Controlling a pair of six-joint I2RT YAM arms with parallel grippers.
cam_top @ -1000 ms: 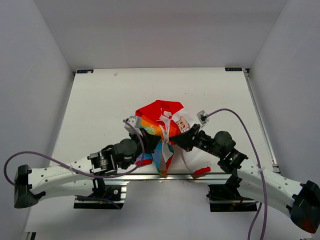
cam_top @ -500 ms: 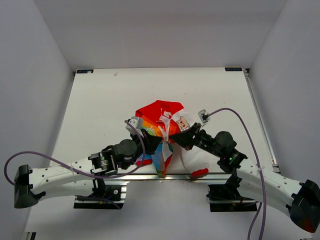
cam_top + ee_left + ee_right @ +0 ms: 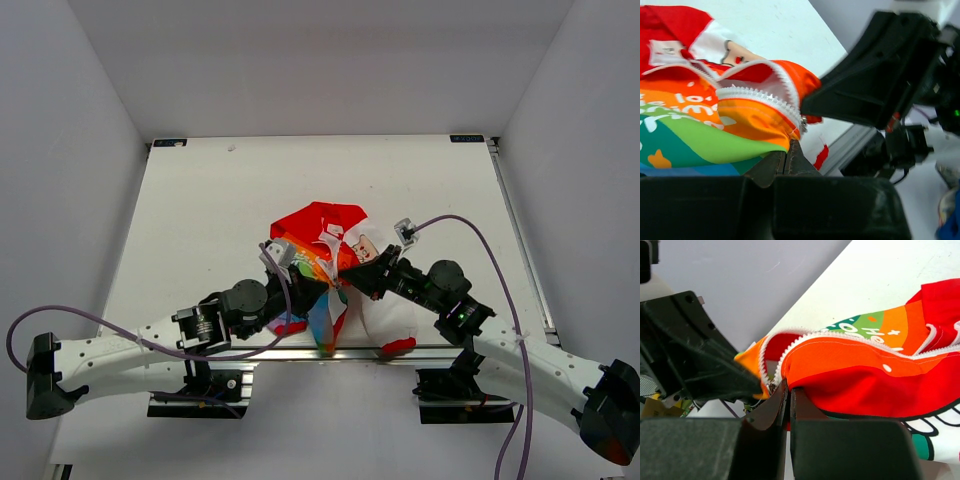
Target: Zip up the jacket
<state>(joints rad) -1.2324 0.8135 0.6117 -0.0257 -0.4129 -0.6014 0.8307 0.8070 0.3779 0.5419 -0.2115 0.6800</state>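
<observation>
— Left gripper (image 3: 788,156) pressed together, pinching the jacket (image 3: 322,220) at its striped hem, just below the zipper teeth (image 3: 757,95).
— And the other side?
— I see the right gripper (image 3: 788,390) pinching the opposite zipper edge. Jacket lies bunched on the table (image 3: 200,200), near its front edge.

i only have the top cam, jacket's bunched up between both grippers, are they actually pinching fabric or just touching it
Observer: Left wrist view shows the left gripper shut on the jacket at its orange corner, right under the zipper's end.
Operator: and the right one
Observer: The right gripper is shut on the red-orange edge beside the white zipper teeth.
Operator: zipped at all
Observer: No. In the left wrist view, the two rows of teeth stand apart.
</observation>
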